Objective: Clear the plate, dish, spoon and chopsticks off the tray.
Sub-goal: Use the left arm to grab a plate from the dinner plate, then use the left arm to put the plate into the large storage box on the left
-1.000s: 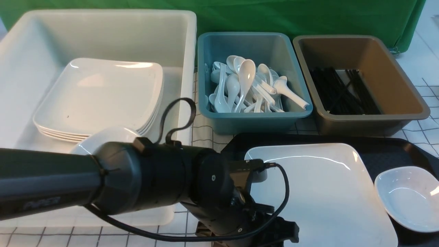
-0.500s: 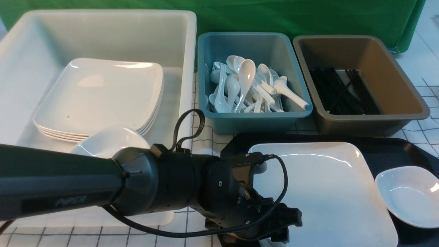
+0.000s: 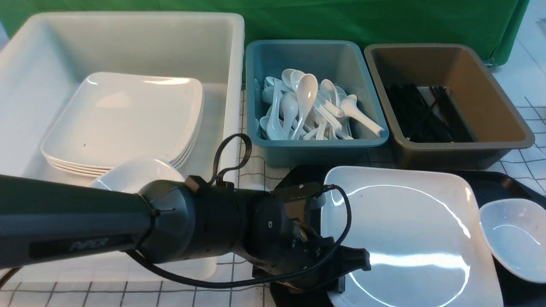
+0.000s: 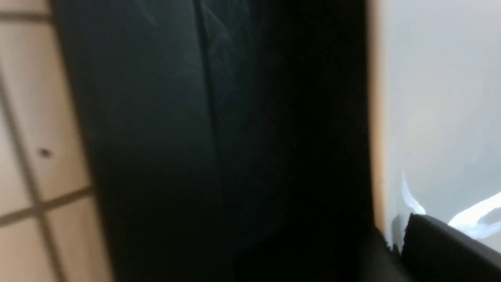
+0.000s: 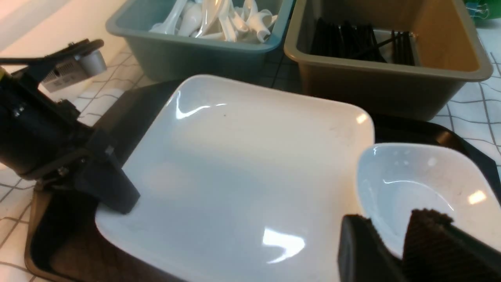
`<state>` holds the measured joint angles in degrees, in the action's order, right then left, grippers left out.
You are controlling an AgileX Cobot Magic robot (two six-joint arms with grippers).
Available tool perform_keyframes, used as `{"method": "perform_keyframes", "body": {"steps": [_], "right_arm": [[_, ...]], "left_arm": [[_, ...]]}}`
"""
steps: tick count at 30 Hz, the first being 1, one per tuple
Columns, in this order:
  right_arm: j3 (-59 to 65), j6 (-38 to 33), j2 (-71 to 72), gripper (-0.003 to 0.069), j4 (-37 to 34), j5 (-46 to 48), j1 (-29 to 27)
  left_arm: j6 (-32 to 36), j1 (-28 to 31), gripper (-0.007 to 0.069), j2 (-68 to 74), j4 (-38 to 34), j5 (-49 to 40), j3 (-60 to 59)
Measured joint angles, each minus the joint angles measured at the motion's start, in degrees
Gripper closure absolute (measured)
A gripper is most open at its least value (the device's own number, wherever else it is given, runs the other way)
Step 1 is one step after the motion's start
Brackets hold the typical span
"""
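Plate's pointing: front view, plate (image 3: 409, 230) face up; L & R edges run away from cam, far ends leaning L. Far edge roughly crosswise, slanting slightly. Near edge cut off there, so long axis can't be told.
Plate loc.: over tray (image 3: 518, 294), L of dish (image 3: 512, 241); tubs beyond.
Dish loc.: R side of tray, inner rim right by plate's R edge; touching or not, can't tell.
L gripper (image 3: 352, 273): clenched on plate's L rim, rim btwn fingers.
R gripper (image 5: 391, 227): fingers apart, part of dish's rim showing btwn them in view; contact unclear.
Count, tray area: 1 plate, 1 dish, 1 tray.
Count, tubs: 3 – white tub (image 3: 145, 32), teal tub (image 3: 315, 153), brown tub (image 3: 460, 157).
Count, contents: white tub has stacked plates (image 3: 123, 119), several, exact no. unclear, + 1 bowl (image 3: 138, 174) partly behind L arm. Teal: many spoons (image 3: 305, 100), too jumbled to count. Brown: bunch of black chopsticks (image 3: 426, 115), ditto.
Front view only: plate stack + bowl.
R wrist view only: plate's near-L corner, tray's near-L corner, R gripper's fingers.
L wrist view: close-up of plate rim edge-on, tray wall, gridded cloth (image 4: 23, 129) w/ a small dark spot.
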<state>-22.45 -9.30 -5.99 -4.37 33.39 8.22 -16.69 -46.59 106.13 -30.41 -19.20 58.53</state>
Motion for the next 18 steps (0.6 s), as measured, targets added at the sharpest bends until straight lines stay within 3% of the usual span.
{"method": "perform_keyframes", "body": {"steps": [11,18], "right_arm": [[0.0,0.0,0.0,0.0419,0.0,-0.2,0.0],[0.0,0.0,0.0,0.0419,0.0,-0.4,0.0]], "left_arm": [[0.5,5.2,0.0605,-10.9,4.5,-4.1,-0.1],[1.5,7.9,0.0609,-19.6,5.8,-5.5,-0.7]]}}
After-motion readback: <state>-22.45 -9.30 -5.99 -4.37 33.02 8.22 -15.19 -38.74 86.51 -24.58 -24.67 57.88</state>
